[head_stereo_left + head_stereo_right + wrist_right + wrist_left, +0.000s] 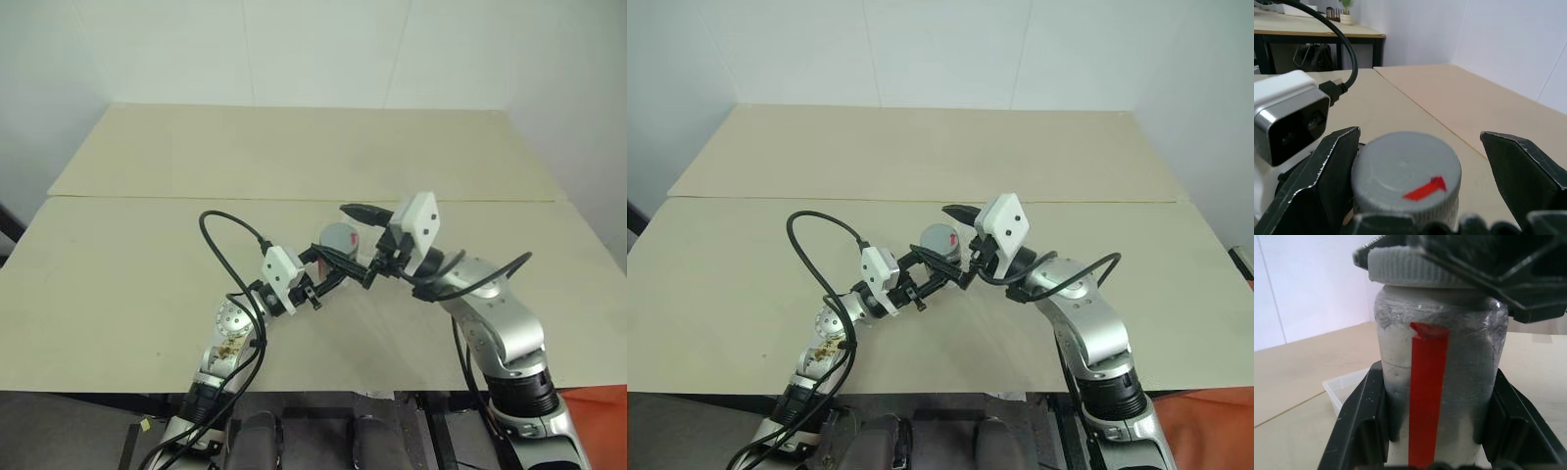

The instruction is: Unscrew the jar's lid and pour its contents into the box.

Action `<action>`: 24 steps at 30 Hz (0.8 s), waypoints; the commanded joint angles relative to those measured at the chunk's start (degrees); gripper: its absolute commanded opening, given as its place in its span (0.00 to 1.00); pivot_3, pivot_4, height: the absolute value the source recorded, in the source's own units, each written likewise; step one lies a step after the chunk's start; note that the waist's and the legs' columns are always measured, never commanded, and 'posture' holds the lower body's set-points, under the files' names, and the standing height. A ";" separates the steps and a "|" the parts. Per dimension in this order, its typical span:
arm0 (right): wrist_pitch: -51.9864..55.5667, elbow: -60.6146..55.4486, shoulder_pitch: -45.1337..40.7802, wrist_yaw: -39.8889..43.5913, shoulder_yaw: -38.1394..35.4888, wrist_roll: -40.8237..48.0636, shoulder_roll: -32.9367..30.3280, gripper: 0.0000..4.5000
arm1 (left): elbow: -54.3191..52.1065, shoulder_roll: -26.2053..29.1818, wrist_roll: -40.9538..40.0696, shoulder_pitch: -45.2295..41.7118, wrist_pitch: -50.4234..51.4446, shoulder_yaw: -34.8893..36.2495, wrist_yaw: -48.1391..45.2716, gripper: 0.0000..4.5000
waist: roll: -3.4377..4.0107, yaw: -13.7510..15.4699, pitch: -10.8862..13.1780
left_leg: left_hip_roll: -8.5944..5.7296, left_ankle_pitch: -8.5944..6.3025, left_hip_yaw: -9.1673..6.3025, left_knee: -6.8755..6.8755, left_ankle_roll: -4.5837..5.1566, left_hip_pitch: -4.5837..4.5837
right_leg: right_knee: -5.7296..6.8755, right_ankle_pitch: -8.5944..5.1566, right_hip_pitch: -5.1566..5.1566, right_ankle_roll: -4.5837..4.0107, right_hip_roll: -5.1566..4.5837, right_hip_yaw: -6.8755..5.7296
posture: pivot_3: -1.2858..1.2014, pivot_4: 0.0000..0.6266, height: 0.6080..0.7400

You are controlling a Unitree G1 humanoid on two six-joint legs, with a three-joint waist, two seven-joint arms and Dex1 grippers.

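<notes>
Jar with ribbed grey lid on, pinched upright by the left gripper above the table; right gripper spread around the lid.

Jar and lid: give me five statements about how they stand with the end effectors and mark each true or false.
1. The left end effector is shut on the jar. True.
2. The lid is off the jar and lies on the table. False: it sits on top of the jar.
3. The right end effector is open, a finger on each side of the lid. True.
4. The lid carries a red mark. True.
5. The box is held by the right end effector. False: it sits on the table behind the jar.
</notes>
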 commanded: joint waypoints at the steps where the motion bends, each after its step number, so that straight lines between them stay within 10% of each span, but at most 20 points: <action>1: -0.78 -2.35 0.80 -0.49 -3.06 0.31 -1.18 0.99 | -1.02 -0.52 -1.22 -0.22 -1.64 0.31 -0.36 0.44 | 0.00 0.00 0.00 | 0.00 0.00 0.00 0.00 0.00 0.00 | 0.00 0.00 0.00 0.00 0.00 0.00 | 0.52 0.24 1.00; 24: -1.11 -4.87 5.89 -0.09 -7.07 2.16 -5.65 0.99 | 0.16 0.04 -1.88 -0.47 -2.14 1.23 -1.62 0.44 | 0.00 0.01 0.00 | 0.00 0.00 -0.01 0.00 0.00 0.00 | 0.00 0.00 0.01 0.00 0.00 0.00 | 0.52 0.24 1.00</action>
